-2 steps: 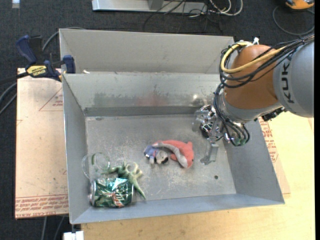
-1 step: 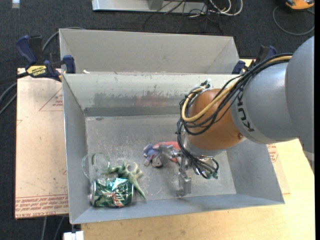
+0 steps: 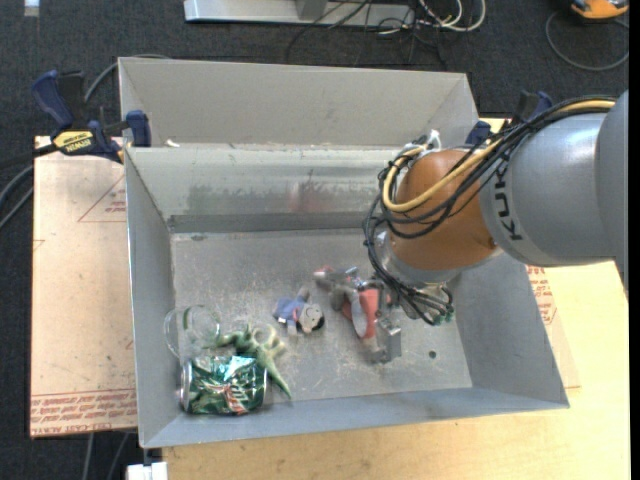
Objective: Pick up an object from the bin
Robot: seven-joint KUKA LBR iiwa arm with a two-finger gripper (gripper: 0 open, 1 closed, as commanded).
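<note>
Red oblong plastic piece (image 3: 366, 308) is lying mid-floor in the grey metal bin (image 3: 150, 268); your gripper (image 3: 385, 344) is hanging just beside it, probably lining up (claw apart or together, you cannot tell).

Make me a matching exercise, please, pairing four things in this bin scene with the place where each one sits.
Things:
1. crushed green can
2. clear plastic cup
3. small purple and pale toy figure
4. gripper

Places:
a. middle of the floor of the bin
b. near left corner
c. over the floor, right of the middle
d. by the left wall, just behind the can

Pairs: 1-b, 2-d, 3-a, 4-c.
</note>
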